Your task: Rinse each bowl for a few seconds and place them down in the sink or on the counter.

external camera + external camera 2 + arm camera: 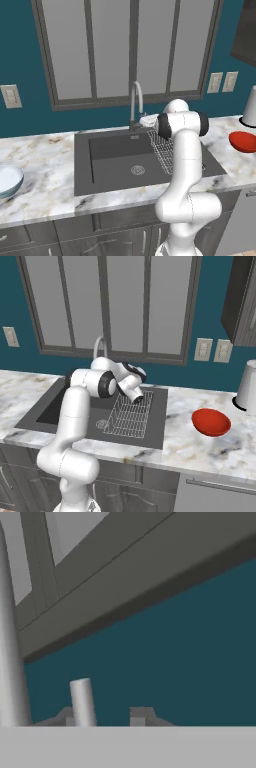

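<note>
Bowls (9,180) on veined marble counter (45,165)

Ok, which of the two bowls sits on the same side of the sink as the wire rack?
The glossy red bowl, on the counter right of the sink beside the wire rack. The pale blue-grey bowl sits far left.

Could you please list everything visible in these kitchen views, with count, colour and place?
Red bowl: one, glossy red, on the counter right of the sink.
Blue-grey bowl: one, pale with whitish inside, on the counter left of the sink.
Sink: one, dark grey, set in the counter.
Wire rack: one, pale wire, in the sink's right part.
Tap: one, curved steel, behind the sink.
Counter: one, white veined marble.
Jar: one, white, far right.
Wall plates: three, pale, on the teal wall.
Window: one, grey-framed.
Arm: one, white.
Gripper: one, dark fingers, near the tap handle.
</note>
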Available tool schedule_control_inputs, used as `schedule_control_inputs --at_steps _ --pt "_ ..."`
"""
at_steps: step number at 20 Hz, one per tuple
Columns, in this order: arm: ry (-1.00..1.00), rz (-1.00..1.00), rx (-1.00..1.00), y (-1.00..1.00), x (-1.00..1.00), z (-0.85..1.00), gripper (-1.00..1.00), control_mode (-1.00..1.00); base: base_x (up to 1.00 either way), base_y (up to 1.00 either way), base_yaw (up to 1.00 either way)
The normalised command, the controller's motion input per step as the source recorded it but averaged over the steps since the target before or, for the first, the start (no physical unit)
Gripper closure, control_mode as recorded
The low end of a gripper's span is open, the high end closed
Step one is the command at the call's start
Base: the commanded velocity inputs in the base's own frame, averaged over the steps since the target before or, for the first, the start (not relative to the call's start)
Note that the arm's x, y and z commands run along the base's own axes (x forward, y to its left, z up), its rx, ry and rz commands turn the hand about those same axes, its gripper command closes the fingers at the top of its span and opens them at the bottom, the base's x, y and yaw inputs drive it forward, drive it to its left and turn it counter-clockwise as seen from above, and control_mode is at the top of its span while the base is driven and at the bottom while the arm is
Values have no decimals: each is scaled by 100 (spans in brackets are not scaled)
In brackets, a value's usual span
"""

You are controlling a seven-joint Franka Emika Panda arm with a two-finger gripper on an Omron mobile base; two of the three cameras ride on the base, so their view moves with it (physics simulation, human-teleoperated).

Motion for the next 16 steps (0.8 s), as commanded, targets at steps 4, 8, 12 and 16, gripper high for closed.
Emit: schedule_control_inputs --at_steps 4,8,12,16 --pt "6 -1 15 -69 -1 -1 100 -100 0 0 0" --pt "7 -1 15 -66 0 -5 100 -100 0 0 0" --pt "11 -1 15 -62 0 -13 100 -100 0 0 0" --pt "12 0 13 -51 -4 -9 100 -100 0 0 0"
